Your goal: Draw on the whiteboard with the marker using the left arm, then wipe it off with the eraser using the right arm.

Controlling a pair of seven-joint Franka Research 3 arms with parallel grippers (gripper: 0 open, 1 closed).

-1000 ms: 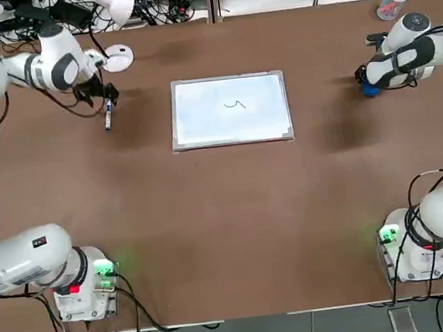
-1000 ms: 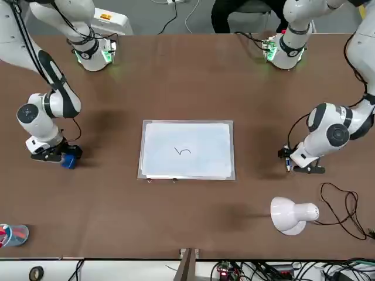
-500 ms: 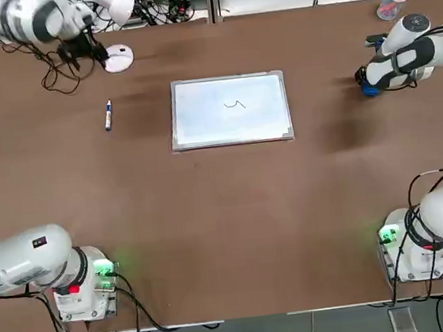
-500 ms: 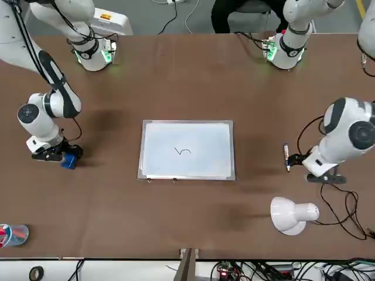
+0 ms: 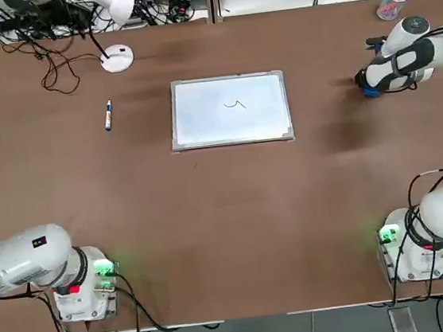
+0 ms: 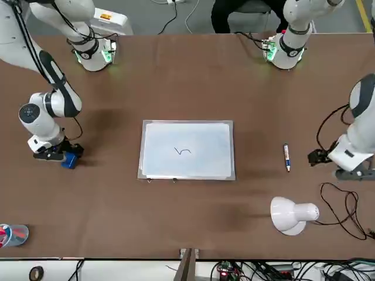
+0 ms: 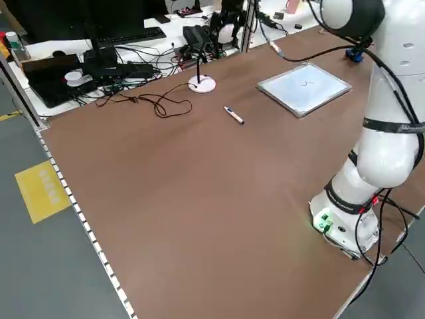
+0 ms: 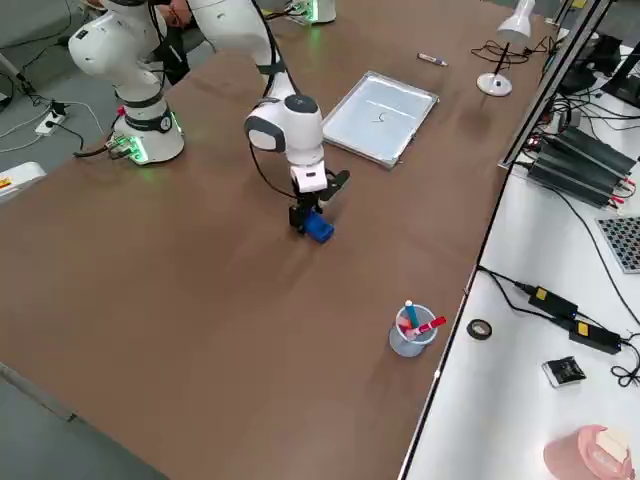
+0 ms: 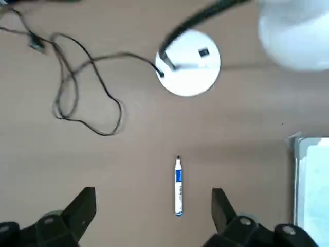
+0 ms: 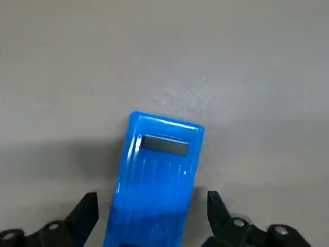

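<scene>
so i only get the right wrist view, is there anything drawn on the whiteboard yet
Observer: Yes, one short wavy line on the whiteboard.
Operator: and the marker
Observer: The marker lies loose on the table, left of the whiteboard; the left gripper is open, clear of it.
Operator: where am i
Observer: The right gripper is right of the whiteboard, open around the eraser, which is off the board.
</scene>
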